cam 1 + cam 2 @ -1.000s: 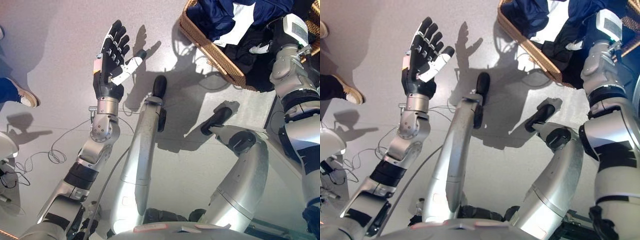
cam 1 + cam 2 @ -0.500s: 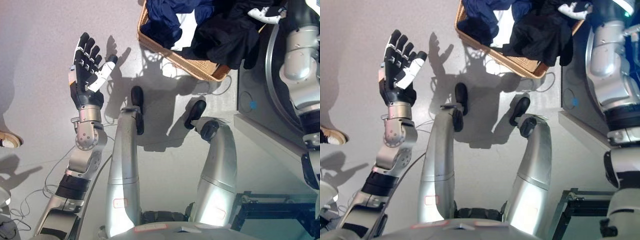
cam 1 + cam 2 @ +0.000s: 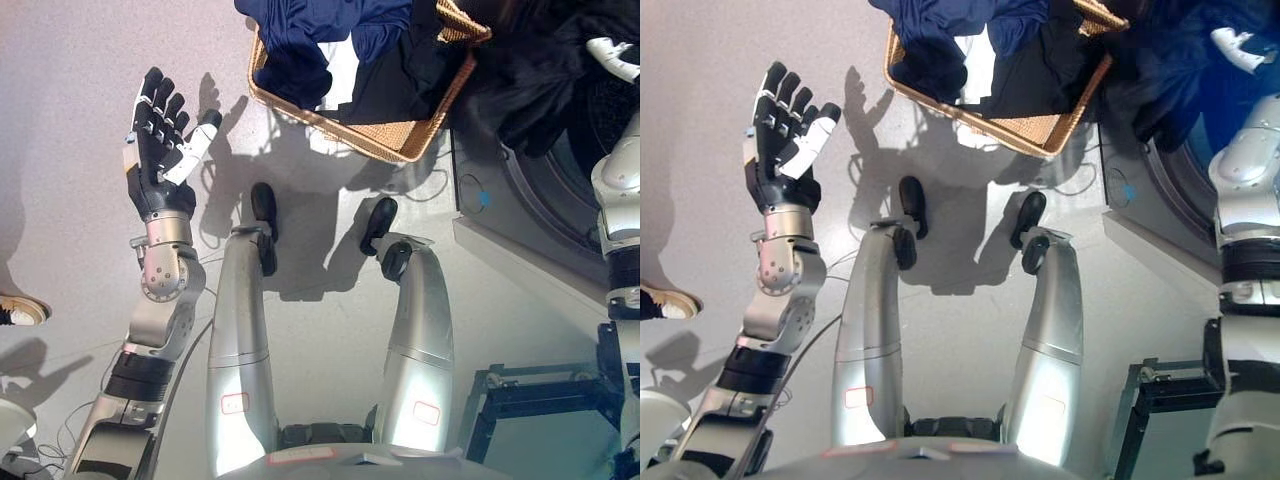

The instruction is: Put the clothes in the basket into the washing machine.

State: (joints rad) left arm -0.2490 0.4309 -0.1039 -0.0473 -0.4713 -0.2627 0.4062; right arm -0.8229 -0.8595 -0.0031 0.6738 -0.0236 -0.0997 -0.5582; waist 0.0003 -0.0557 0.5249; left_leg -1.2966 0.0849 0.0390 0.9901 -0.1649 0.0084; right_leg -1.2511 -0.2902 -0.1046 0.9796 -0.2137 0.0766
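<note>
A wicker basket (image 3: 402, 145) stands on the floor at the top middle, holding navy blue clothes (image 3: 300, 40), a black piece and a bit of white cloth (image 3: 343, 72). My right hand (image 3: 612, 55) is at the top right, shut on a black garment (image 3: 540, 85) that hangs in a bunch before the washing machine's round door opening (image 3: 560, 200). Most of that hand is hidden in the cloth; only a white fingertip shows. My left hand (image 3: 160, 140) is raised over the floor at the left, open and holding nothing.
The washing machine's grey front (image 3: 500, 235) fills the right side, right of the basket. A dark metal frame (image 3: 525, 405) stands at the lower right. A person's shoe (image 3: 20, 312) shows at the left edge. Thin cables lie on the floor at the lower left.
The camera has swung towards the washing machine. My right hand has carried the black garment from over the basket to the washer's opening. The left hand stays raised and open.
</note>
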